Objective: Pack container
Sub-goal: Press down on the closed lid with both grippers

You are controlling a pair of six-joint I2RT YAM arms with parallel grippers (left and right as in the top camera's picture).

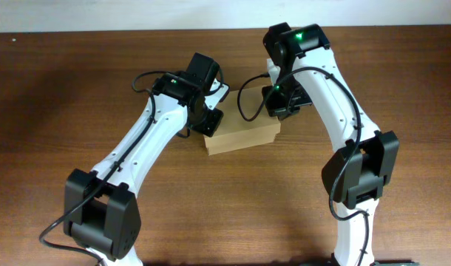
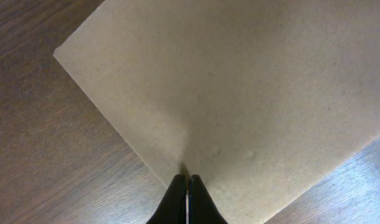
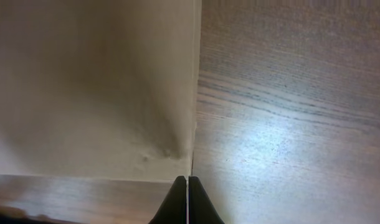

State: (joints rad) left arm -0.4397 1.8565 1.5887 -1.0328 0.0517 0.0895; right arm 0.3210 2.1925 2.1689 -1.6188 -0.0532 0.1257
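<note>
Container (image 2: 240, 93) beneath both closed jaws

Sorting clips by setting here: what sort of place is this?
Likely a robotics lab or test bench: two white robot arms, a wooden table, and one plain cardboard box between them.

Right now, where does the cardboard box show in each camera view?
Overhead: box at the centre of the picture, on the table.
Left wrist: box fills most of the frame, one corner pointing upper left.
Right wrist: box fills the upper left, its edge running down the middle.
Shared landmark: the dark wooden table beside the box, seen in all three.
</note>
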